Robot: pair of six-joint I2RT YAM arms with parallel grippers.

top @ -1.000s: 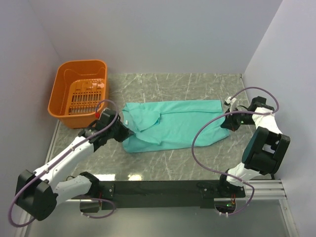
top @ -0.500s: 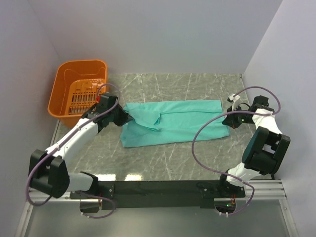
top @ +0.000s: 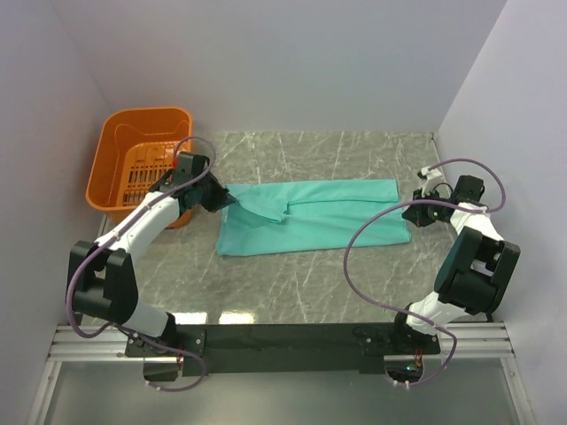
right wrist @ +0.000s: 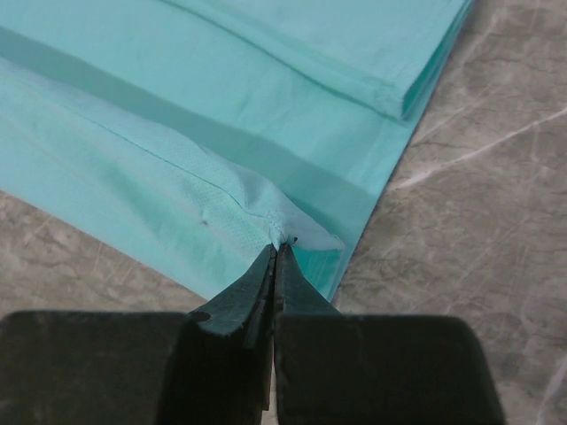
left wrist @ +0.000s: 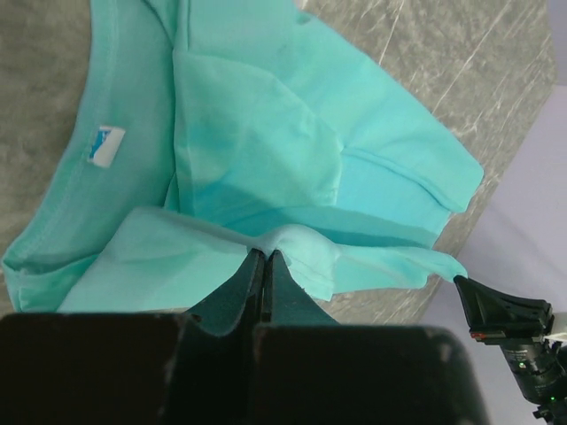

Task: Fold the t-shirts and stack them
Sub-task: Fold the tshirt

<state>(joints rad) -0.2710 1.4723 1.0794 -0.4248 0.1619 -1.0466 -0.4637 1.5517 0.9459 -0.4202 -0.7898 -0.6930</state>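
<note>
The left fingers (left wrist: 237, 299) are clenched tight on a small raised fold of the t-shirt (left wrist: 266, 115), their tips meeting with only fabric between them. The cloth peaks at that pinch and falls away to both sides. Beyond it a sleeve lies folded over the body of the shirt, and the neck opening with its white label (left wrist: 106, 146) sits to the left in the wrist view.

The right fingers (right wrist: 299, 297) are likewise clenched, grasping the shirt at its near right edge. There the fabric lifts into a short ridge running off to the left. Past the pinch the rest of the shirt lies flat, with a doubled, layered edge at the upper right resting on the bench (top: 310, 283).

From above, the teal shirt stretches left to right across the middle of the grey marbled bench. It is held at either end, the left arm at its far left corner and the right arm at its right end. It looks long and narrow, folded lengthwise. The left wrist is just beside the right wall of the orange basket (top: 115, 190), which stands in the far left corner, apart from the shirt. A purple cable (top: 353, 243) from the right arm loops over the shirt's near right part.
</note>
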